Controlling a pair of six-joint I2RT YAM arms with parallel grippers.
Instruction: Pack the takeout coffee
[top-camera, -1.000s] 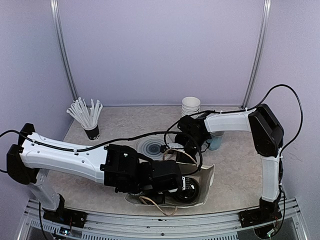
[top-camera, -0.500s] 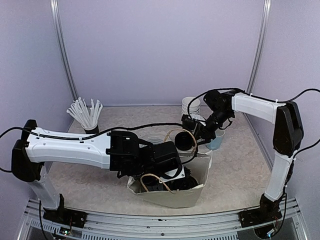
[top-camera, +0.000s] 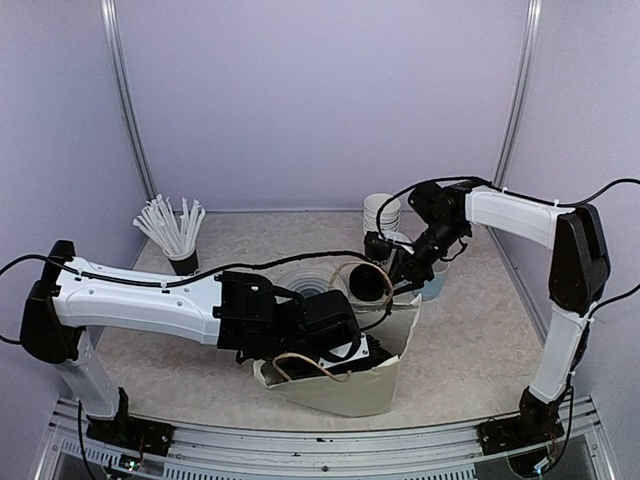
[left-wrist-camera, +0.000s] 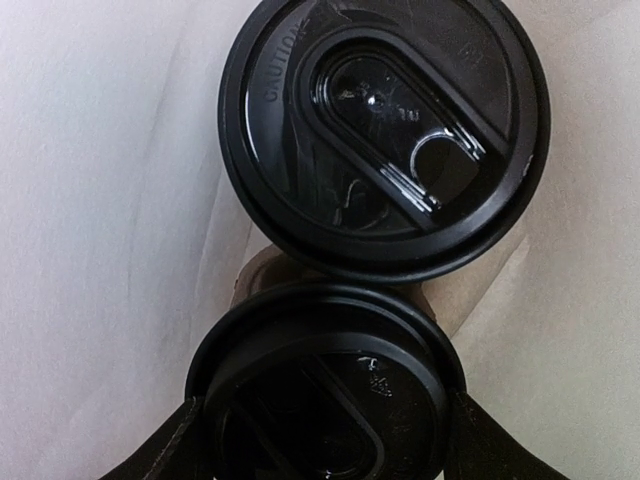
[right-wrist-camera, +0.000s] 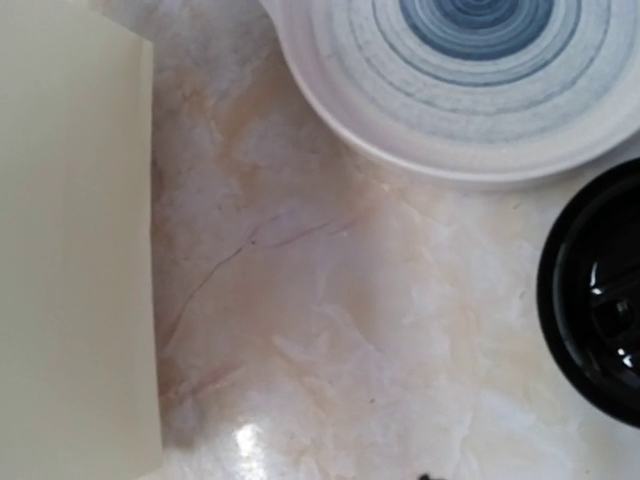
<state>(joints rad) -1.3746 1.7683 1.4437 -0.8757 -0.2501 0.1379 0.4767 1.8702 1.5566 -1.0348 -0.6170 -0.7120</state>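
My left gripper (left-wrist-camera: 325, 445) is down inside a cream bag (top-camera: 340, 398). Its jaws are set wide around the takeout coffee (left-wrist-camera: 325, 400), with one dark finger on each side of the round black lid, and I read that as a grip on the cup. Just beyond it in the bag stands a second lidded cup (left-wrist-camera: 385, 130); the two lids are close, but I cannot tell if they touch. My right gripper (top-camera: 383, 272) hangs over the bag's far edge beside a brown loop handle (top-camera: 350, 268). I cannot tell whether it pinches that loop, since its own camera shows no fingers. Below that camera a third black lid (right-wrist-camera: 595, 300) shows outside the bag, near a blue-ringed plate (right-wrist-camera: 470, 80). My judgement is that the packing is nearly done, since the coffee is already in the bag. What is left is to let go, lift the left arm out, and perhaps deal with the cup outside. The surface (top-camera: 470, 345) looks like pale marbled stone. It also carries a black cup of white sticks (top-camera: 175, 235) at the back left, and a stack of white cups (top-camera: 382, 212) and a light blue mug (top-camera: 432, 285) at the back right. Lilac walls (top-camera: 320, 100) and metal poles (top-camera: 125, 100) close in the space.
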